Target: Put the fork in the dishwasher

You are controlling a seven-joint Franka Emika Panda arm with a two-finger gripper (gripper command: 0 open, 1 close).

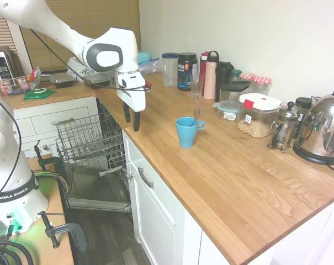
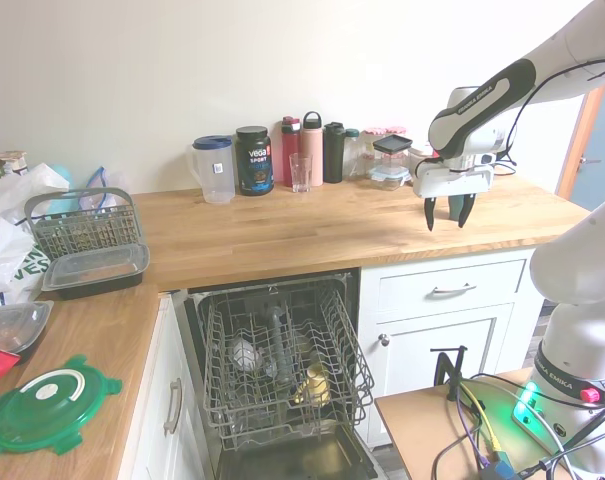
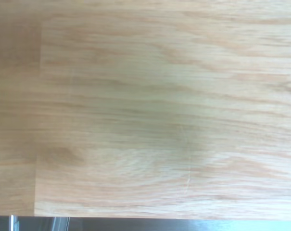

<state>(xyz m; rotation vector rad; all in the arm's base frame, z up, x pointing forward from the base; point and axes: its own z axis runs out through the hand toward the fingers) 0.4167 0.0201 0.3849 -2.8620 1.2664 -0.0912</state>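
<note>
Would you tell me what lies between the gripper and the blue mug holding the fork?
Only bare wooden counter separates gripper from mug, seen in the first exterior view.

The wooden bench (image 1: 227,182) carries a blue mug (image 1: 186,132) standing upright near its middle. Along the wall stand a clear jug with a blue lid (image 2: 214,169), a dark supplement tub (image 2: 252,160), a drinking glass (image 2: 300,172), a pink bottle (image 2: 311,148) and a black bottle (image 2: 333,152). A steel kettle (image 1: 323,128) and a French press (image 1: 282,127) stand near each other. A green lid (image 2: 44,412) lies flat on the side bench, beside white drawer cabinets (image 2: 437,320).
</note>
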